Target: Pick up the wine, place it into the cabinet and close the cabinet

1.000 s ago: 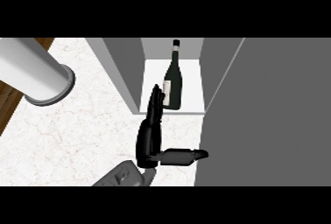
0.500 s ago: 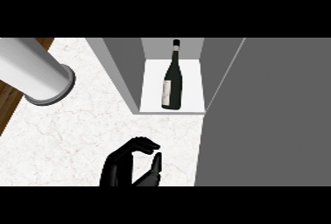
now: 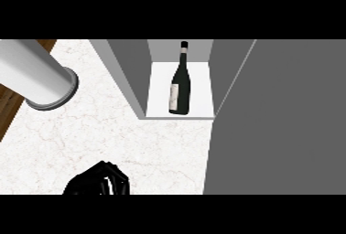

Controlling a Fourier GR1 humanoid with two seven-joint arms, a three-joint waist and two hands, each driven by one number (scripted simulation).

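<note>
**Wine bottle standing in the open cabinet, hand low on the counter**

While its fingers are curling inward with nothing between them, a black hand (image 3: 100,182) is showing at the lower edge of the view, left of centre; which hand it is cannot be told. It is hovering over the white marble counter (image 3: 101,132), well apart from the cabinet (image 3: 128,77). Farther up, the dark wine bottle (image 3: 180,82) is standing upright on the cabinet's white shelf, its pale label facing out. The grey cabinet door (image 3: 283,119) is hanging open at the right. A large grey cylinder (image 3: 37,75) is standing at the upper left.
</note>
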